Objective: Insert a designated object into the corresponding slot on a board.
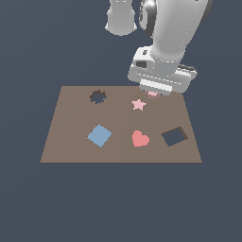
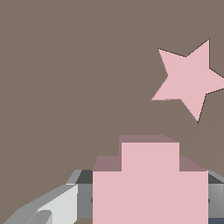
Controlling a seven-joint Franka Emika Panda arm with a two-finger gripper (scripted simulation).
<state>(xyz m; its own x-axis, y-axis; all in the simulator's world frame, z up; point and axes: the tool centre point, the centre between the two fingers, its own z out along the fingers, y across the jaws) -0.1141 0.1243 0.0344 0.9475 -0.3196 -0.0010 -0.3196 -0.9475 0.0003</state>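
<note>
Even flat simulator light, sharp focus, no glare, jagged aliased edges, dim backdrop

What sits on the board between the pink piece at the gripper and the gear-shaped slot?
Nothing: in the exterior view only bare board separates the pink piece from the slot; the star lies nearer the camera.

I am seeing a pink star (image 1: 138, 104) lying flat toward the far side, a little right of the middle in the exterior view. Nearer the front edge, a blue square (image 1: 99, 135) is sitting turned like a diamond, a redder heart (image 1: 140, 139) is lying beside it, and a dark square hole (image 1: 174, 136) is showing toward the front right corner.
</note>
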